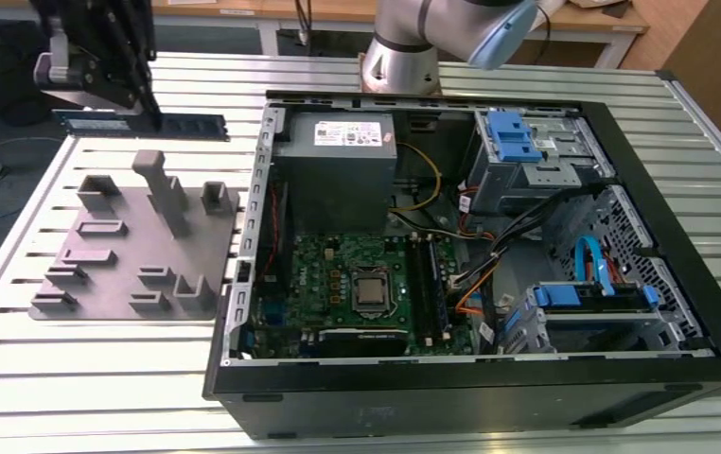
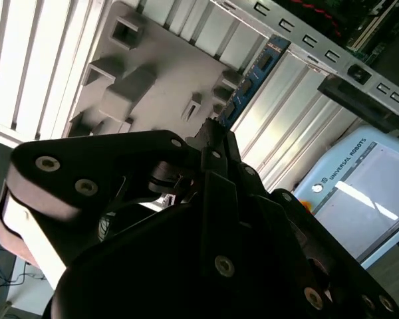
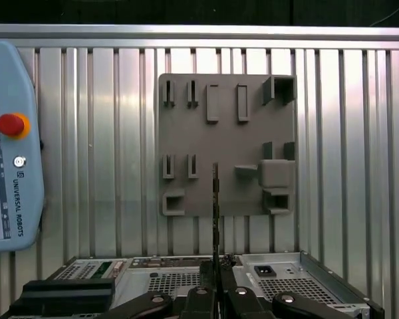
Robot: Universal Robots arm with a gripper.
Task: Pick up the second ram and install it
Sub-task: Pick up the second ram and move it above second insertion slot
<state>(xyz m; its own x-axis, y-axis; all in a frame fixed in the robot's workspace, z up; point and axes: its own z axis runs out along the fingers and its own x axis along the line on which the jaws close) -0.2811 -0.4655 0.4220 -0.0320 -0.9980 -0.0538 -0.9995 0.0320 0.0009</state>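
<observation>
The second ram (image 1: 191, 125) is a long dark stick held level above the slatted table, past the far edge of the grey fixture block (image 1: 121, 255). My gripper (image 1: 146, 113) is shut on it near its middle, at the exterior view's upper left. In the first wrist view the ram (image 3: 215, 199) shows edge-on as a thin line rising from the gripper (image 3: 216, 266) over the fixture block (image 3: 226, 139). In the second wrist view the ram (image 2: 256, 70) sticks out past the gripper (image 2: 213, 136), beside the fixture block (image 2: 159, 73).
An open computer case (image 1: 462, 402) lies at the exterior view's right, with its green motherboard (image 1: 335, 270) facing up amid cables and blue drive bays. The arm's base (image 1: 398, 57) stands behind the case. A teach pendant (image 3: 6, 166) lies on the table.
</observation>
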